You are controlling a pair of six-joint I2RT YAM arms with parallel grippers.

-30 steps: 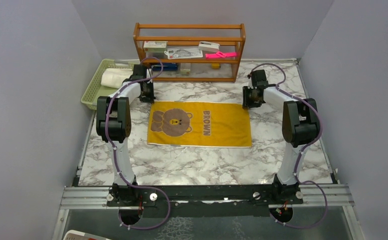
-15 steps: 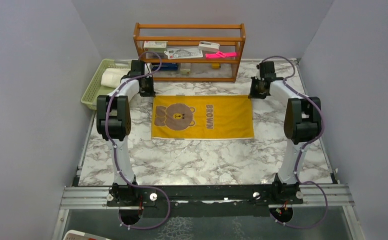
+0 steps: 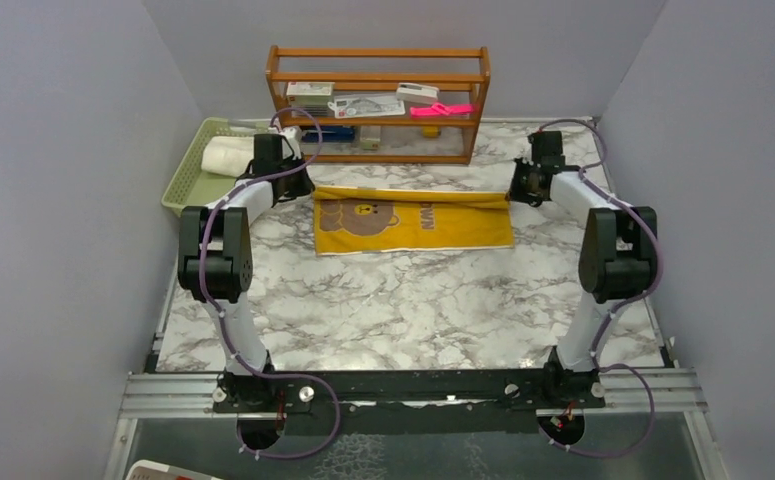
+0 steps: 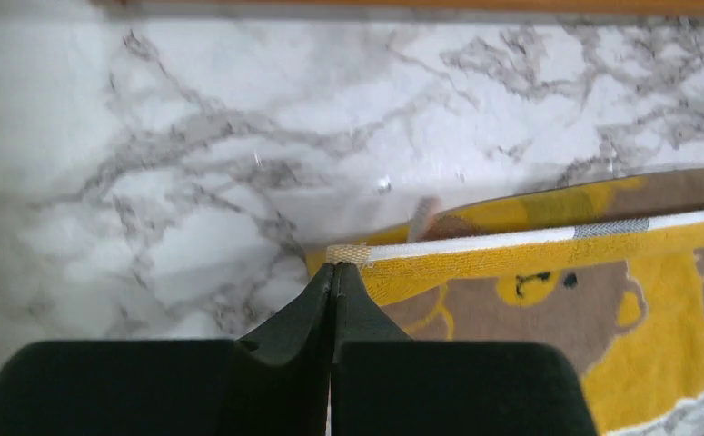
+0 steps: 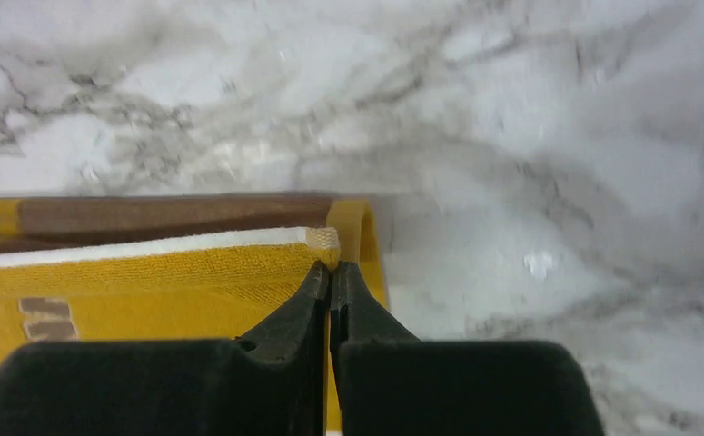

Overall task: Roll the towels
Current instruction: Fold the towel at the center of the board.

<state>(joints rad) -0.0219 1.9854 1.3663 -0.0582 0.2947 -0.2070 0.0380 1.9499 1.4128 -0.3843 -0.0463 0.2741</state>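
Observation:
The brown-and-mustard towel (image 3: 413,222) with a bear print lies across the marble table's far half, its far edge raised and curling. My left gripper (image 3: 303,186) is shut on the towel's far left corner, seen close in the left wrist view (image 4: 332,268) with the towel (image 4: 530,263) to its right. My right gripper (image 3: 515,192) is shut on the far right corner, seen in the right wrist view (image 5: 330,268) with the towel (image 5: 148,272) to its left. The cream-white towel (image 3: 225,155) lies rolled in the green basket (image 3: 185,192) at the far left.
A wooden shelf (image 3: 378,60) holding small items stands at the back, just beyond the towel's far edge. The green basket sits close to my left arm. Grey walls close in both sides.
Both grippers have moved away from the arm bases toward the shelf, holding the towel's far corners. The towel has slid that way and its far edge has lifted, so it looks shorter.

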